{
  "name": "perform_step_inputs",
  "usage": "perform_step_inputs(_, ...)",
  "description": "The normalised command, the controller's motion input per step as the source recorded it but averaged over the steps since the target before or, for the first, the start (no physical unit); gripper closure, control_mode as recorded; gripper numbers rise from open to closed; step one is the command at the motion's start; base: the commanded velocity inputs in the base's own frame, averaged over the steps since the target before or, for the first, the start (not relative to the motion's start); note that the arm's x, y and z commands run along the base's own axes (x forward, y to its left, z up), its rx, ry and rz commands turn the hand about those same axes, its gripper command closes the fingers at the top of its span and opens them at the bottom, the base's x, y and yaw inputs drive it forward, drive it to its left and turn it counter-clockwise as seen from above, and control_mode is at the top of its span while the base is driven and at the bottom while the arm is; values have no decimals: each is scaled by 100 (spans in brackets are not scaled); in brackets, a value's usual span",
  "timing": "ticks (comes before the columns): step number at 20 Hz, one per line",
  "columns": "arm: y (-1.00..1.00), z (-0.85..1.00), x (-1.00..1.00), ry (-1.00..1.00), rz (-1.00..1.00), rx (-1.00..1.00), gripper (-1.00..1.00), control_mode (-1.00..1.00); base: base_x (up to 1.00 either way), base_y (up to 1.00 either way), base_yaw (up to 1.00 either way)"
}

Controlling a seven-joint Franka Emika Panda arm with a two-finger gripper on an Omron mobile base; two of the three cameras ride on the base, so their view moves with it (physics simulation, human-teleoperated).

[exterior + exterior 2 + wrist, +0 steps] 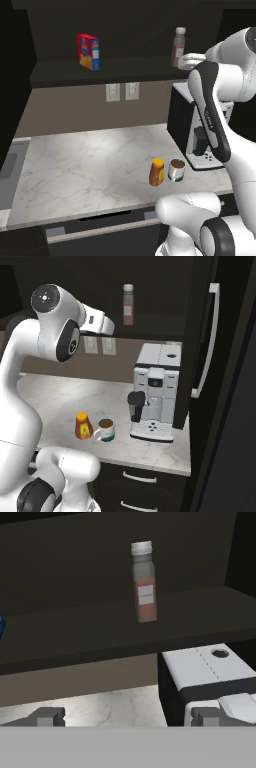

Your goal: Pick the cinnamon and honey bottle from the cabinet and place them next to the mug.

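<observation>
Red-blue box (88, 51): I see it at the left of the cabinet shelf, standing upright, well apart from the bottle further right. In my hand view just a blue sliver of it shows at the left edge.

Cabinet (100, 70): dark and open, its long shelf board running left to right above the counter.

Honey bottle (157, 172): upright on the marble counter (75, 170), long axis vertical, yellow cap at the top. It stands just beside the mug, on the mug's left in both base views; I cannot tell whether they touch.

Mug (176, 170): upright, open top up, dark contents showing, between the honey bottle and the coffee machine (155, 391).

Cinnamon (144, 582): upright on the shelf, long axis vertical, pale cap up, reddish-brown contents low in the bottle with a pale label on the front. It sits toward the right end of the board, above the coffee machine.

Gripper (127, 716): I read the fingers as spread wide, one tip at the lower left and one at the lower right of my hand view, with nothing between them.

Cinnamon relative to hand: ahead of the fingers and higher, slightly right of the midline between the tips, well apart from them. In the left base view the hand (191, 61) is just right of the bottle, at shelf height.
</observation>
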Motion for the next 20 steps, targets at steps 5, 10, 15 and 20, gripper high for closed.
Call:
perform_step_inputs(5,-13,0,56,0,0,0,-100,-100,0,0,0)
perform_step_inputs(10,-28,0,37,1,0,0,-100,-100,0,0,0)
perform_step_inputs(15,-31,0,26,4,0,0,-100,-100,0,0,0)
perform_step_inputs(20,-4,2,44,2,0,0,-100,-100,0,0,0)
